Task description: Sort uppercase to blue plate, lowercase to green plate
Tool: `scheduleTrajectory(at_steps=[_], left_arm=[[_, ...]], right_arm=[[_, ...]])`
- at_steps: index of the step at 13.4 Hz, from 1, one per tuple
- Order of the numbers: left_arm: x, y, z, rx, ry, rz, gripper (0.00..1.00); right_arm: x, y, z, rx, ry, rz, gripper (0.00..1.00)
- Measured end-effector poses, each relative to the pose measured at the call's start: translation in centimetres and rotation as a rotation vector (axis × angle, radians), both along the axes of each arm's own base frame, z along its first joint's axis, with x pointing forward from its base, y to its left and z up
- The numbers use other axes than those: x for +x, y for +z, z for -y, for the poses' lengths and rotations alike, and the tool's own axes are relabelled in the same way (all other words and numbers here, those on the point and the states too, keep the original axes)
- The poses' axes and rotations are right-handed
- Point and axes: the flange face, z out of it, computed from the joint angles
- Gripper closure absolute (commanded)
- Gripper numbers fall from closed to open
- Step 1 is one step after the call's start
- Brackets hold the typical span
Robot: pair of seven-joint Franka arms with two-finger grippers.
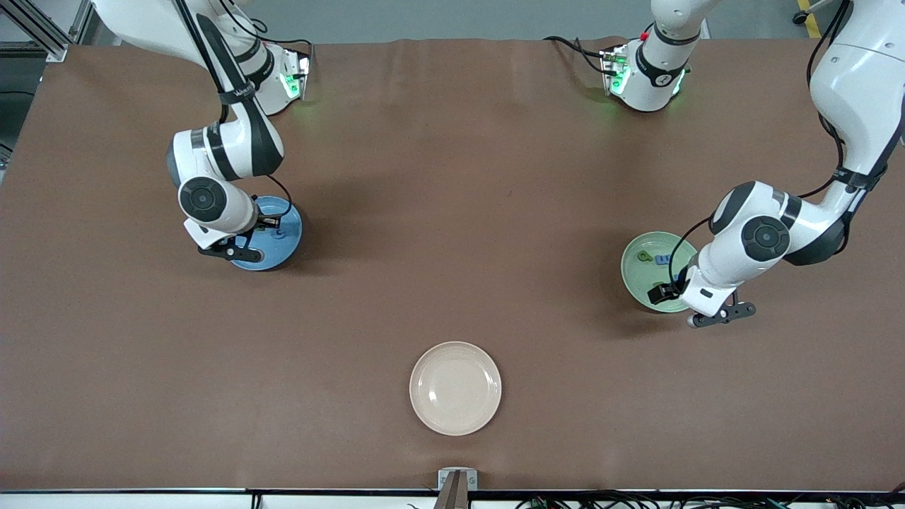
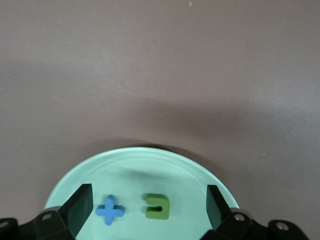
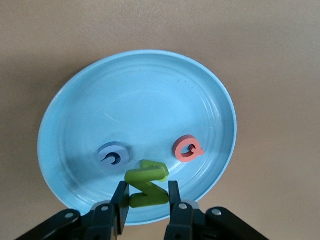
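**Both arms over their plates**

From the front, the blue plate (image 1: pixel 283 237) sits toward the right arm's end of the brown surface (image 1: pixel 452 212), the green plate (image 1: pixel 640 272) toward the left arm's end, and a cream plate (image 1: pixel 455 388) nearer the camera between them.

Left wrist view: the left gripper (image 2: pixel 150 207) hangs over the green plate (image 2: pixel 140 170), fingers (image 2: pixel 80 205) spread wide, a blue x (image 2: pixel 110 210) and a green u (image 2: pixel 157 206) lying between them.

Right wrist view: the right gripper (image 3: pixel 147 200) pinches a green N (image 3: pixel 146 186) over the blue plate (image 3: pixel 135 100), where a blue G (image 3: pixel 113 156) and a pink Q (image 3: pixel 187 148) lie.
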Motion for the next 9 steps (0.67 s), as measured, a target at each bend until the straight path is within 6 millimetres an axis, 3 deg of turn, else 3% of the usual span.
scheduleTrajectory(at_steps=[1,2,5,9], left_arm=[[0.4,1.5,0.2,0.028,-0.019,-0.021,0.00],[0.9,3.2,0.3,0.060,-0.042,-0.048,0.00],[2.0,8.8,-0.3,0.098,-0.085,-0.095,0.00],[3.0,12.5,-2.2,0.056,-0.079,-0.084,0.00]], right_arm=[[0.0,-0.1,0.0,-0.001,0.014,-0.001,0.51],[0.0,-0.2,0.1,0.000,0.022,-0.002,0.01],[0.2,-0.2,0.6,0.006,0.031,-0.001,0.00],[0.3,-0.3,0.8,0.009,0.034,0.001,0.00]])
